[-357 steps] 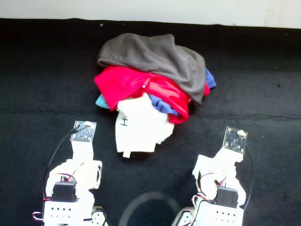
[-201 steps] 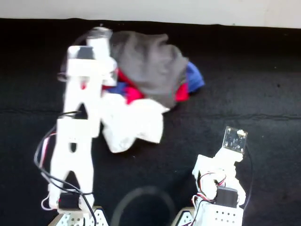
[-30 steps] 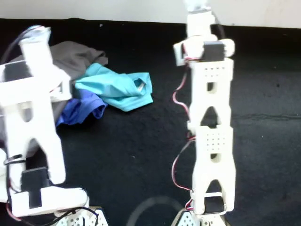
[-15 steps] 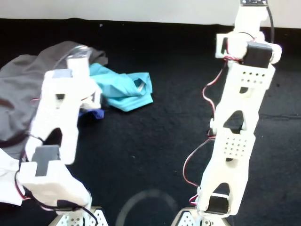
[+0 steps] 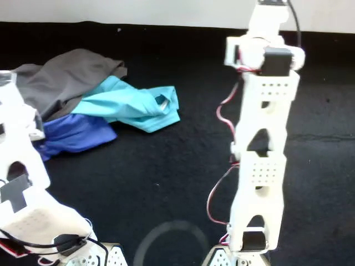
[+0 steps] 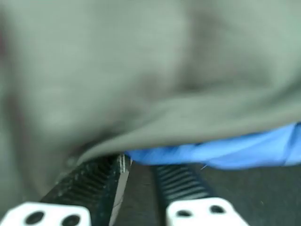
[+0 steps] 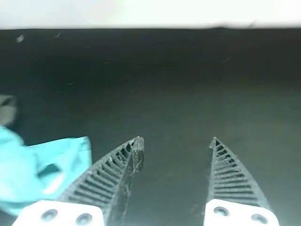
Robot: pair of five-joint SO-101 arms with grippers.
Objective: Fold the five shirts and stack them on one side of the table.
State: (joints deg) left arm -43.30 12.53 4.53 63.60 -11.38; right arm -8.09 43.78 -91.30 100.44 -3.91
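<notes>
**Shirts bunched and unfolded; left end effector at the grey hem, right one over bare bench**

Three shirts in view, all crumpled, none folded. The grey shirt [image 5: 66, 77] is farthest back. The teal shirt [image 5: 133, 105] overlaps its near edge and spreads toward the middle. The blue shirt [image 5: 77, 136] is in front, touching both. All sit on the left arm's [image 5: 19, 160] side of the bench [image 5: 166, 183].

Left end effector [image 6: 140, 165]: jaws a narrow gap apart, nothing seen between them. The grey hem is right at one fingertip, with blue just past it.

Right end effector [image 7: 176, 143]: jaws wide apart and empty, over bare bench. Teal is off to one side and the right arm [image 5: 265, 138] is stretched far out.

Likely risks:
- Grey and blue overlap right at the left fingertips, so closing here could pinch both. One pull would then drag two shirts.
- Teal overlaps grey, so hauling grey probably tows teal along and tangles the bunch more.
- Grey hangs close over the left wrist camera, making the grasp point hard to judge. A thin hem bite may slip out.
- The right arm is well apart from any cloth. Swinging it across to help could clash with the left arm.
- No flat shirt yet, so any fold is likely to come out sloppy.
</notes>
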